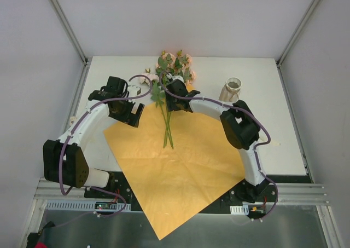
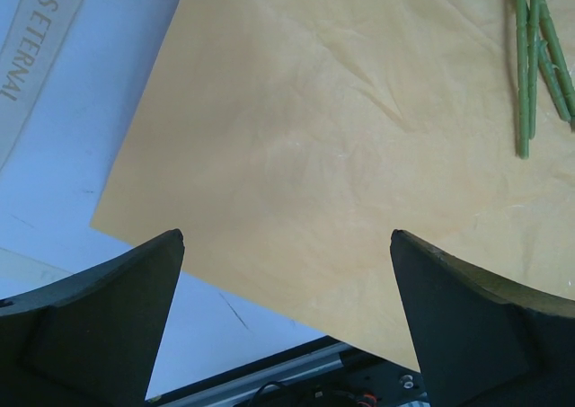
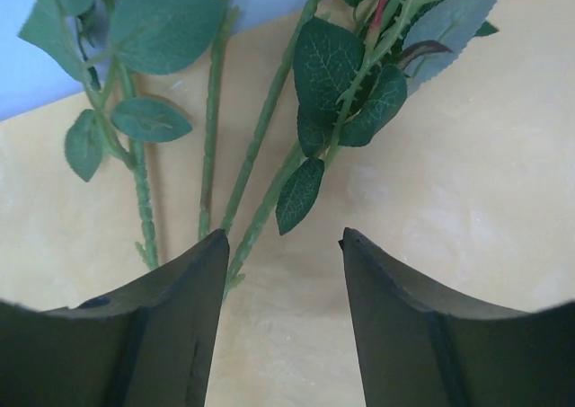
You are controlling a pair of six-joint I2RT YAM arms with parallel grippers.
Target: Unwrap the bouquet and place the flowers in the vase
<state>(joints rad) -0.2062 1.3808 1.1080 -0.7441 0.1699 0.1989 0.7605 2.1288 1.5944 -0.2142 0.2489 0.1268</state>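
Observation:
The bouquet is unwrapped: its orange paper (image 1: 180, 166) lies flat on the table, and the flowers (image 1: 174, 64) rest on its far corner, pink heads away from me. Their green stems (image 1: 167, 128) point toward the arms. My right gripper (image 1: 170, 89) is low over the leafy part of the stems (image 3: 260, 137). Its jaws (image 3: 283, 238) stand apart, with one stem passing just inside the left finger (image 3: 193, 290) and nothing pinched. My left gripper (image 2: 287, 241) hangs wide open over the paper's left edge (image 2: 314, 137). The beige vase (image 1: 232, 90) stands upright at the far right.
A cream ribbon (image 2: 36, 48) with printed letters lies on the white table left of the paper, curling near the flower heads (image 1: 143, 79). The paper's near corner overhangs the table's front rail (image 1: 164, 226). Grey walls enclose the table.

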